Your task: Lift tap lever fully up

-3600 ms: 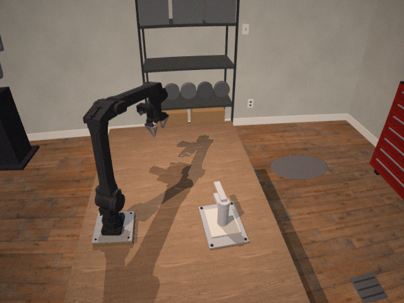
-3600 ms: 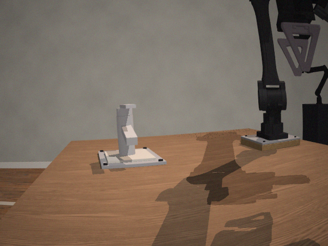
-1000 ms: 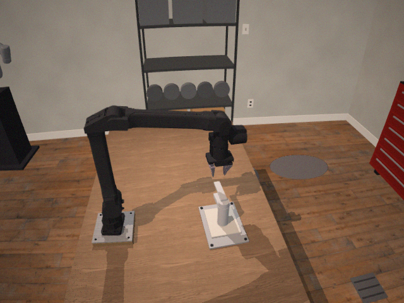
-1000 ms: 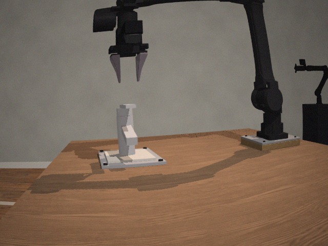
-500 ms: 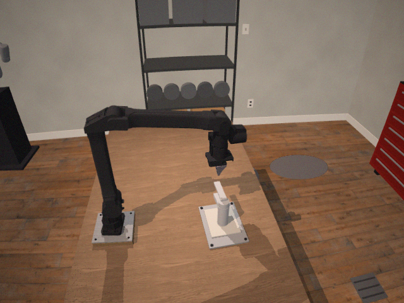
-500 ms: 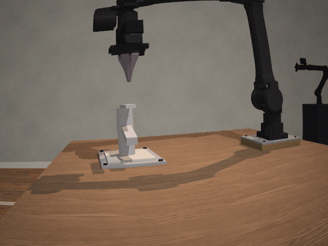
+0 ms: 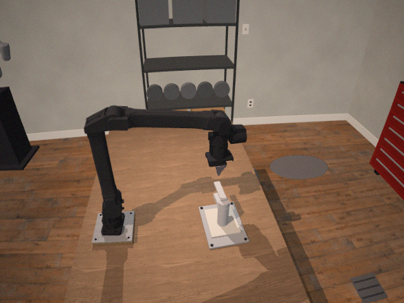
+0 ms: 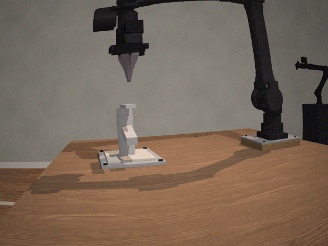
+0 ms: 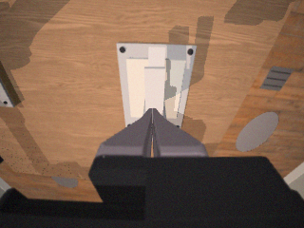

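Note:
The white tap (image 7: 223, 213) (image 8: 123, 127) (image 9: 154, 87) stands upright on a grey base plate (image 7: 228, 242) (image 8: 137, 164) (image 9: 123, 81) on the wooden table. Its lever (image 7: 219, 189) (image 8: 127, 106) sits at the top of the tap body, sloping upward in the top view. My gripper (image 7: 221, 172) (image 8: 128, 78) (image 9: 152, 113) is shut with nothing between the fingers. It points straight down and hangs a short way above the lever, not touching it. In the wrist view the fingertips lie over the near end of the tap.
The arm's base plate (image 7: 129, 228) (image 8: 270, 141) is bolted to the table beside the tap. Off the table are a dark shelf rack (image 7: 187, 62), a red tool cabinet (image 7: 391, 156) and a grey round floor mat (image 7: 298, 166) (image 9: 257, 130).

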Motion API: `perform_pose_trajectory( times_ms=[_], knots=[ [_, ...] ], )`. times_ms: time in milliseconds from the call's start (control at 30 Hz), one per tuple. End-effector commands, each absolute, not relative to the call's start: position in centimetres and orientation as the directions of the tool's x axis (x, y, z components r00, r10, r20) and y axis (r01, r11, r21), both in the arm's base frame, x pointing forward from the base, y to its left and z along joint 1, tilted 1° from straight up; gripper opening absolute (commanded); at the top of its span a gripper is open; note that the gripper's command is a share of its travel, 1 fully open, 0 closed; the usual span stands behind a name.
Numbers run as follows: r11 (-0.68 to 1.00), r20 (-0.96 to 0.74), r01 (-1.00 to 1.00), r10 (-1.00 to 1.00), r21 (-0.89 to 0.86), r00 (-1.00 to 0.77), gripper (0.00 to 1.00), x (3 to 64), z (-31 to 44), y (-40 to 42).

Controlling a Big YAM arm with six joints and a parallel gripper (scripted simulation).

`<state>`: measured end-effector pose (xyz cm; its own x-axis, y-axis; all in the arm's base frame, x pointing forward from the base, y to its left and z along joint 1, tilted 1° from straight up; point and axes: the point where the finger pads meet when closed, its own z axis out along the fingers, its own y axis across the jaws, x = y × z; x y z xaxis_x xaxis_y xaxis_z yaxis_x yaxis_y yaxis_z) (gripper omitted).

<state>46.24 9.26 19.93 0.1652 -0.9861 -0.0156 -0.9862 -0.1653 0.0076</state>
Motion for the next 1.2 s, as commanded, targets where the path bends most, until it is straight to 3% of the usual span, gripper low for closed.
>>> perform_pose_trajectory(
  times_ms=[0,333,367,1167],
  knots=[
    [-0.183,-0.02,-0.982,-0.983,-0.049,0.184,0.0,46.79,22.53,10.2],
    [-0.183,-0.02,-0.982,-0.983,-0.049,0.184,0.0,46.8,22.54,10.21],
    [-0.183,-0.02,-0.982,-0.983,-0.049,0.184,0.6,46.8,22.54,10.21],
    [-0.183,-0.02,-0.982,-0.983,-0.049,0.184,0.6,46.8,22.54,10.21]
  ],
)
